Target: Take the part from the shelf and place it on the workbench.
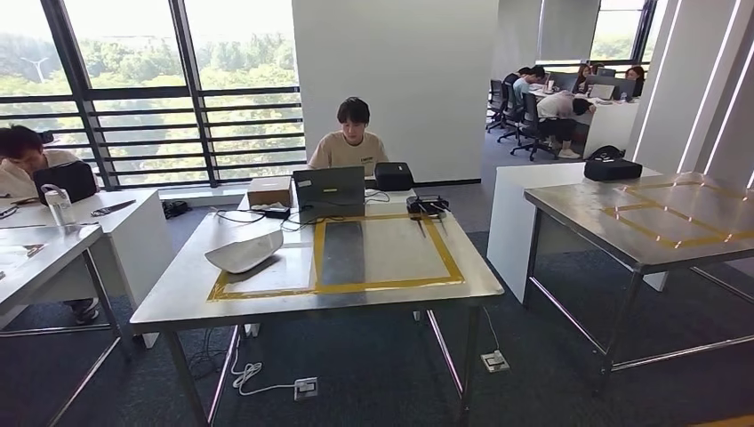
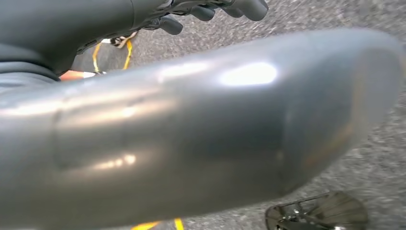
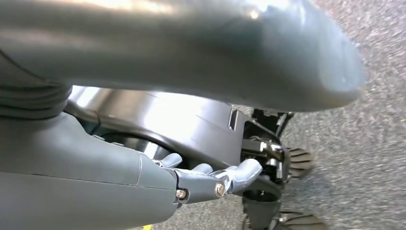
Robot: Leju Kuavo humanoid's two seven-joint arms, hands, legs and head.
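Left hand point(image 2: 210, 10) state cannot be told; right hand point(image 3: 210, 179) fingers extend apart, holding nothing. White curved part point(image 1: 244, 252) lies on the tabletop point(image 1: 178, 298).

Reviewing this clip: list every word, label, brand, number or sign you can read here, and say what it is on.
No text can be read in any view.
Person's shirt: a small dark mark on the chest, too small to read.
Laptop lid: no legible logo.
Cardboard box: no legible print.
Both wrist views: blurred grey part and floor, no lettering.
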